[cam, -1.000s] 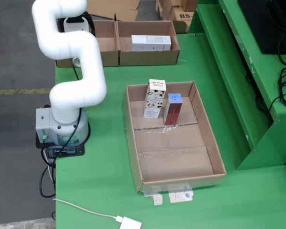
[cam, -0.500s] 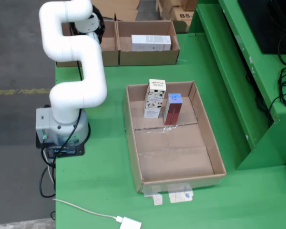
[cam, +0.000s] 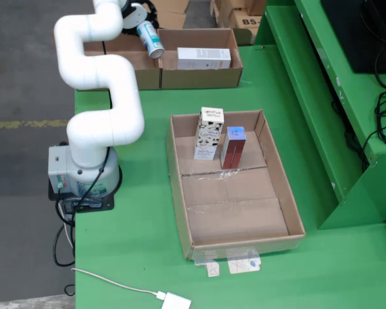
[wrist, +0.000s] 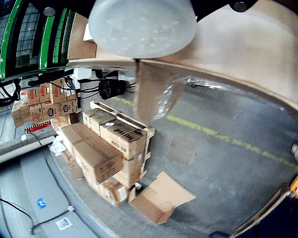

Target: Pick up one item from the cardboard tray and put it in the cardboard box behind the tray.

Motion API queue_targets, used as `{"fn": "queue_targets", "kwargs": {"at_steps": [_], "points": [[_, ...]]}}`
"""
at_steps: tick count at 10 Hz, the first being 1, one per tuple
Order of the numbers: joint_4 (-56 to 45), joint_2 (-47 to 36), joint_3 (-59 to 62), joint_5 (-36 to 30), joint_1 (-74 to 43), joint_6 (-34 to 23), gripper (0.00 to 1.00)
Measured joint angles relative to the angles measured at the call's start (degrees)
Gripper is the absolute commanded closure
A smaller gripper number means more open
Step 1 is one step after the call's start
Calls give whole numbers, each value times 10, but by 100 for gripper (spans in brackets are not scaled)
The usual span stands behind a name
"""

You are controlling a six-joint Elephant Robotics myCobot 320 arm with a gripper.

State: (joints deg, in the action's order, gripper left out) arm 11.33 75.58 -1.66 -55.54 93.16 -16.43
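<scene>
While the arm's tool end [cam: 148, 35] hangs over the cardboard box [cam: 199, 67] at the worktop's far edge, its fingers are closed on a can. Two cartons [cam: 219, 138] stand in the tray [cam: 280, 187].

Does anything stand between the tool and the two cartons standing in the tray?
Nothing visible does. The tool is up over the back boxes, and the patterned carton and red carton stand upright at the tray's far end, open from above.
</scene>
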Motion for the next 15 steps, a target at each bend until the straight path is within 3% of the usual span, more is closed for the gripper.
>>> {"fn": "queue_targets", "kwargs": {"at_steps": [7,15], "points": [[171,0,0,0,-4,0,100],[171,0,0,0,-4,0,100]]}}
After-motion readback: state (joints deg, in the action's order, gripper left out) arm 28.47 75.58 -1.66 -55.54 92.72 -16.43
